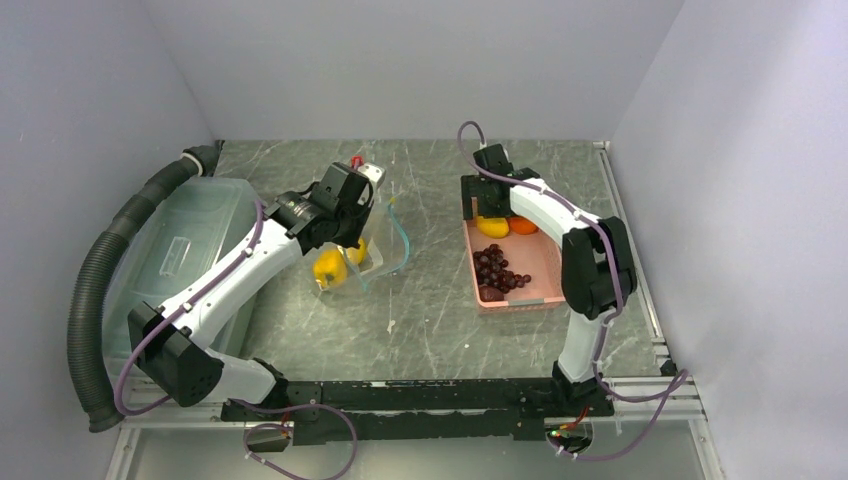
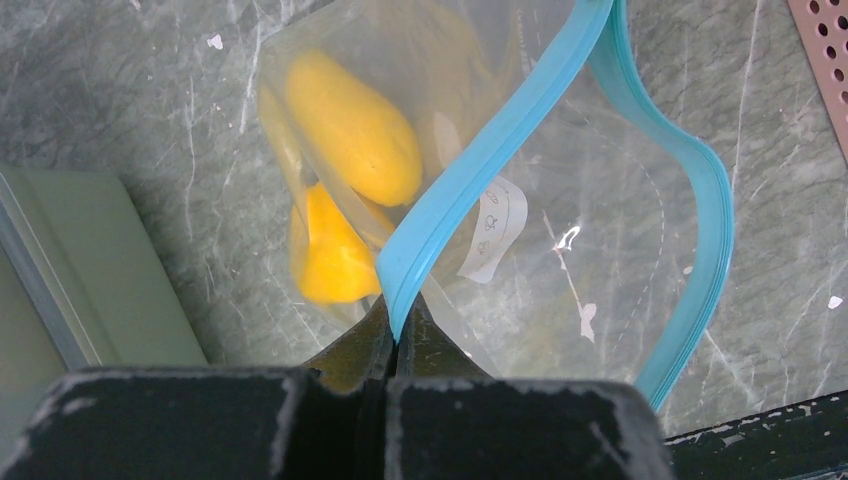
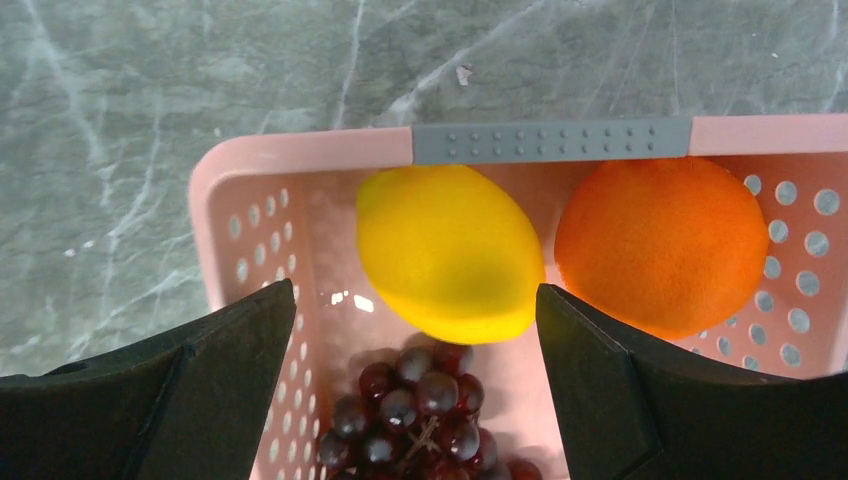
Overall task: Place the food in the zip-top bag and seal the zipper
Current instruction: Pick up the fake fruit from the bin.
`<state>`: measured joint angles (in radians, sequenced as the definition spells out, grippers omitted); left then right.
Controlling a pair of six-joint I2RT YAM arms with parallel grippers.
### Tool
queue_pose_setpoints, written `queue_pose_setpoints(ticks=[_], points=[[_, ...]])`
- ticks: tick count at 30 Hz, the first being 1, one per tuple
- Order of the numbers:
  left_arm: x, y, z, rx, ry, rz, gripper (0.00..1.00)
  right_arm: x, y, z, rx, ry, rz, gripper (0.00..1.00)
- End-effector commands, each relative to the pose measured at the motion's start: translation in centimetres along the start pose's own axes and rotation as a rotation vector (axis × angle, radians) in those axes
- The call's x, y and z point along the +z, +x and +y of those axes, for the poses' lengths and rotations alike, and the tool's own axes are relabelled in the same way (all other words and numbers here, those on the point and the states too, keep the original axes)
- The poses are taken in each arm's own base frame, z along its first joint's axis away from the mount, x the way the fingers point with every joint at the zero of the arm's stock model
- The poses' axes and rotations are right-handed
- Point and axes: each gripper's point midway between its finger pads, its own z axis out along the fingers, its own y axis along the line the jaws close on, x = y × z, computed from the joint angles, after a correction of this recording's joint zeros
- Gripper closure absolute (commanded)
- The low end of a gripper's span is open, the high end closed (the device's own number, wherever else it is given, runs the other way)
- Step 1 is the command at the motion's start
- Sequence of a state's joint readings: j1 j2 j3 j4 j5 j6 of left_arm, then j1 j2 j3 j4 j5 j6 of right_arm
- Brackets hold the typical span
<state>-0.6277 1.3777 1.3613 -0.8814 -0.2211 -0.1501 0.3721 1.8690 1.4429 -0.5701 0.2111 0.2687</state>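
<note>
While bag [image 2: 600, 230] holds—seemingly—two yellow pieces [image 2: 350, 130], basket [image 3: 240, 200] holds lemon [image 3: 450, 250], orange [image 3: 660, 245], grapes [image 3: 420, 410].

From the left wrist, the zip-top bag [image 2: 600, 250] runs off the top edge, and the zipper [image 2: 480, 165] vanishes between the blurred dark tips of the left tool [image 2: 398, 340]. The bell pepper [image 2: 330, 255] is smeared by creased plastic and partly behind the oblong fruit [image 2: 355, 130]. The print on the bag's white label [image 2: 495, 225] is too small to read. Only a corner of the pink basket [image 2: 825, 60] shows at top right. From the right wrist, the grape bunch [image 3: 415, 420] is cut by the bottom edge, and a finger of the right tool [image 3: 415, 292] covers the lower edge of the orange ball [image 3: 660, 245]. From above, the right arm [image 1: 545, 210] hides part of the lemon [image 1: 492, 228].
</note>
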Motion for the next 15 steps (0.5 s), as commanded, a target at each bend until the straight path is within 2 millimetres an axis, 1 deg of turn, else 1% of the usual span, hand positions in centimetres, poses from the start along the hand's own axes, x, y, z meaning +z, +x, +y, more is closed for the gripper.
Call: queue_pose_setpoints(ticks=[1, 5, 10, 15], points=[[-0.3, -0.7, -0.1, 0.004, 0.019, -0.033, 1.00, 0.7, -2.8, -1.1, 0.001, 0.049, -0.077, 0.06], [-0.1, -0.6, -0.1, 0.002, 0.018, -0.029, 1.00, 1.6, -2.7, -1.2, 0.000, 0.048, -0.074, 0.06], [0.0, -0.5, 0.0, 0.002, 0.014, -0.023, 1.00, 2.9, -1.9, -1.3, -0.014, 0.054, -0.055, 0.06], [0.2, -0.4, 0.0, 0.005, 0.010, -0.017, 1.00, 3.6, -1.0, -1.4, -0.021, 0.058, -0.036, 0.10]])
